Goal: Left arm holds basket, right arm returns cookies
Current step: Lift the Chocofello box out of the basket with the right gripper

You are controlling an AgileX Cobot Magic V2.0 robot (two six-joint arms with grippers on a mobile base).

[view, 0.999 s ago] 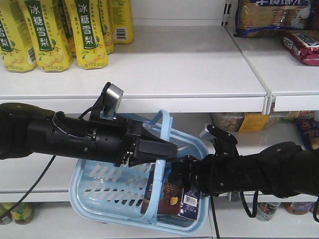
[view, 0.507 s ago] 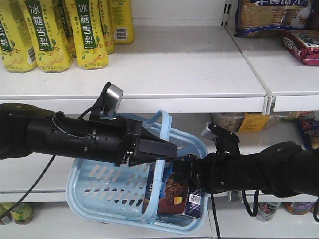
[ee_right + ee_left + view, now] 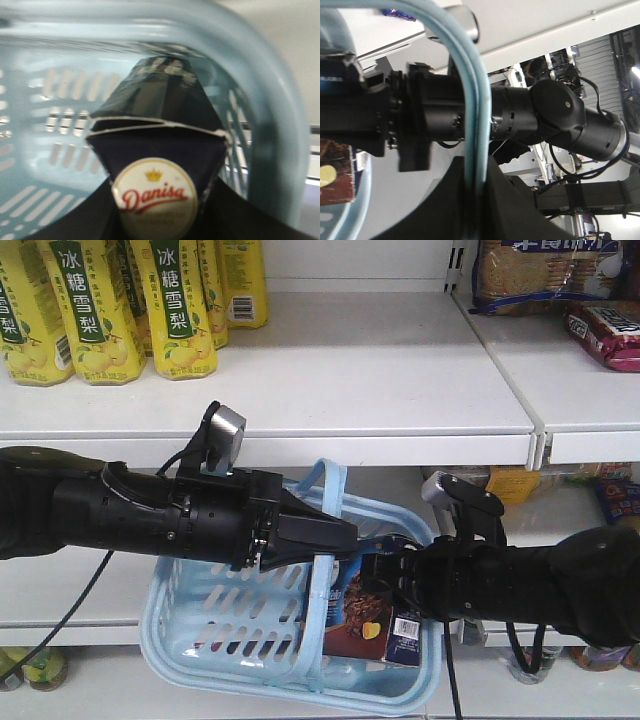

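While cookies (image 3: pixel 362 616) gleam glossy, slotted plastic basket (image 3: pixel 200 612)

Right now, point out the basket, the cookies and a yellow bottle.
basket (image 3: pixel 185 625): front-facing view, slotted left side wall.
cookies (image 3: pixel 355 610): front-facing view, picture face of the carton.
yellow bottle (image 3: pixel 182 310): front-facing view, green label.

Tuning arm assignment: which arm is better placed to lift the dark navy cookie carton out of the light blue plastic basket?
Right. The right pincer is shut on the dark navy cookie carton inside the light blue plastic basket; the left pincer is clamped on the hoop handle, carrying the basket.
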